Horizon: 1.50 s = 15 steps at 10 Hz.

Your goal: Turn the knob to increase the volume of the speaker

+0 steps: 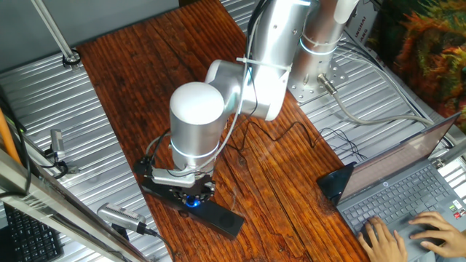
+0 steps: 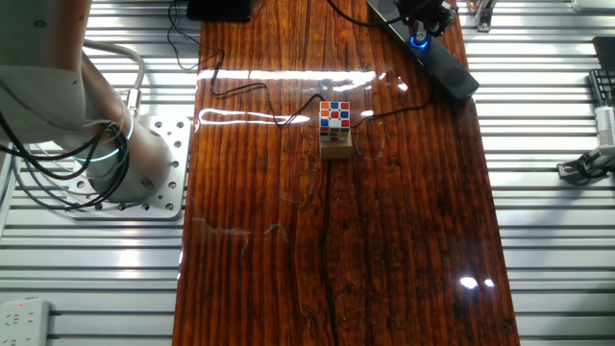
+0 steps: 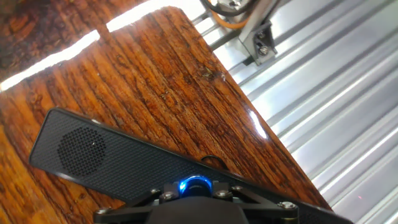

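Note:
The speaker [image 1: 222, 216] is a long black bar lying near the table's edge; it also shows in the other fixed view [image 2: 450, 69] and in the hand view [image 3: 112, 158]. Its knob [image 3: 194, 185] glows blue at the bar's middle, and shows in one fixed view [image 1: 193, 201] and the other fixed view [image 2: 420, 41] too. My gripper [image 3: 194, 190] sits straight down on the knob, with a finger close on each side of the blue ring. It appears shut on the knob. The fingertips are mostly hidden by the hand's body.
An open laptop [image 1: 408, 185] with a person's hand [image 1: 411, 231] on its keys is at the right. A colour cube [image 2: 334, 117] on a wooden block stands mid-table with a thin cable [image 2: 279, 120] beside it. The ribbed metal surround [image 3: 336, 112] begins just past the speaker.

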{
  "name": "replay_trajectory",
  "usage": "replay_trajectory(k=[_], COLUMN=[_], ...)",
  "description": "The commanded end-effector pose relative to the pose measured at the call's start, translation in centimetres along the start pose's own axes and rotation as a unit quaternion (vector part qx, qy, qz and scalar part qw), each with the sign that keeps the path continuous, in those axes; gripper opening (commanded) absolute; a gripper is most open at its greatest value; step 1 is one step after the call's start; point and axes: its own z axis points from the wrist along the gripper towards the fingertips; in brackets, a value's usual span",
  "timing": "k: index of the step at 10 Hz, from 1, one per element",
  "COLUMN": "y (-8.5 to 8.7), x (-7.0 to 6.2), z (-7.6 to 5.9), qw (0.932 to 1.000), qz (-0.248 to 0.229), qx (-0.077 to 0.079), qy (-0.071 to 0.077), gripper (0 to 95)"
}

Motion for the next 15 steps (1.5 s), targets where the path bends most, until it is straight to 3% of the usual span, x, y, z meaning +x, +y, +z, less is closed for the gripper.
replay_trajectory(k=[1,9,15], y=[-0.03,-0.03,-0.03], x=[0.02,0.02,0.03], z=[0.00,0.00,0.00], qw=[0.9998,0.9955,0.9880], qz=[0.021,0.095,0.154], qx=[0.003,0.001,0.001], qy=[-0.001,-0.010,-0.011], gripper=[0.0,0.0,0.0])
